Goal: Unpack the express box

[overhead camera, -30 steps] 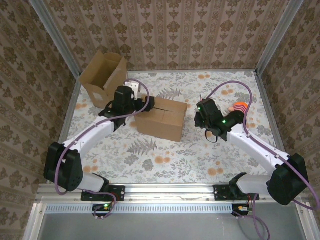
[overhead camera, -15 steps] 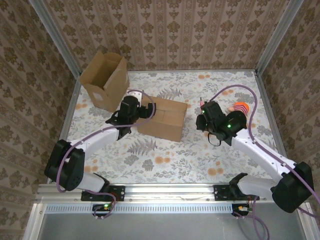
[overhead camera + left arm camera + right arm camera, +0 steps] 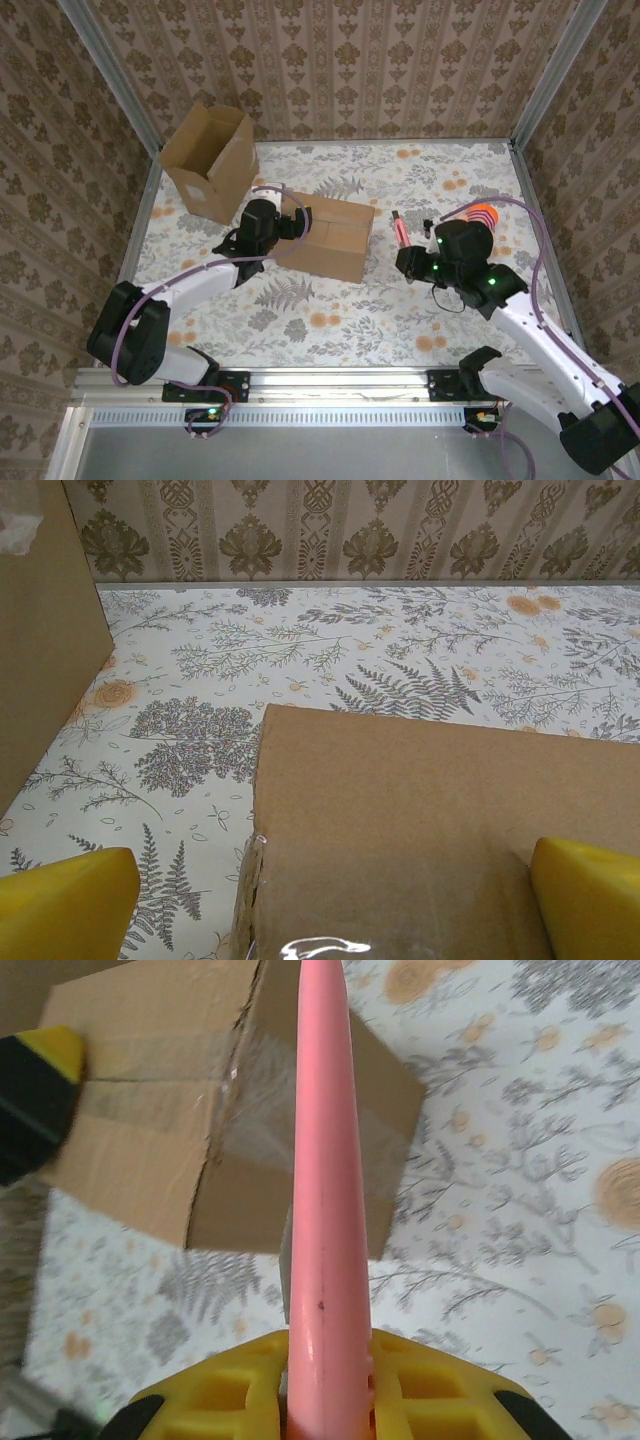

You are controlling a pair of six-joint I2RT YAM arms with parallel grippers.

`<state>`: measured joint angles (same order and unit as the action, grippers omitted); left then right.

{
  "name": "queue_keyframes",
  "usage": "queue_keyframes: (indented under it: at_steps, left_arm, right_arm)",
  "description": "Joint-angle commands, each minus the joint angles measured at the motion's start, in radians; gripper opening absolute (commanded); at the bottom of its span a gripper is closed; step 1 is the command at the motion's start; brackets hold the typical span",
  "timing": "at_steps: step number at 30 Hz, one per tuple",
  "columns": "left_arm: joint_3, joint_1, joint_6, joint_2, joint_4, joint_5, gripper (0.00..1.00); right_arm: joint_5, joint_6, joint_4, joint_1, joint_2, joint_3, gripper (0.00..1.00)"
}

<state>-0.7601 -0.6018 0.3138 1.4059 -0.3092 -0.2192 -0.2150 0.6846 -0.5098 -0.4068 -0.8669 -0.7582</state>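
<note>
Floral table [image 3: 450, 170]: left end effector [image 3: 287, 222] splayed at taped box [image 3: 325, 238], right end effector [image 3: 413, 250] clamps pink tool [image 3: 399, 228]

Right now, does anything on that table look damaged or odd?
Only slightly: the taped cardboard box in the middle of the table has a ragged, frayed top edge beneath its clear tape, seen from both wrist cameras. Nothing looks spilled.

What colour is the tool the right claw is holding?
Plain pink. The tool shows best in the right wrist view.
</note>
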Motion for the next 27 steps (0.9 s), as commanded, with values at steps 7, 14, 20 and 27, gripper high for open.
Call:
queue_keyframes:
  at_steps: [7,14,20,27]
  left_arm:
    - [0.057,-0.007,0.015,0.047,0.117,-0.02,1.0]
    - [0.061,-0.007,0.017,0.051,0.112,-0.019,1.0]
    - [0.061,-0.007,0.022,0.06,0.107,-0.016,1.0]
    - [0.066,-0.007,0.028,0.067,0.102,-0.012,1.0]
  right_arm:
    - [-0.389,-0.039,-0.085,0.111,-0.037,-0.043,0.0]
    - [-0.399,-0.001,-0.033,0.112,-0.076,-0.058,0.0]
    - [-0.371,0.014,-0.002,0.111,-0.07,-0.054,0.0]
    - [-0.354,0.02,0.016,0.111,-0.078,-0.059,0.0]
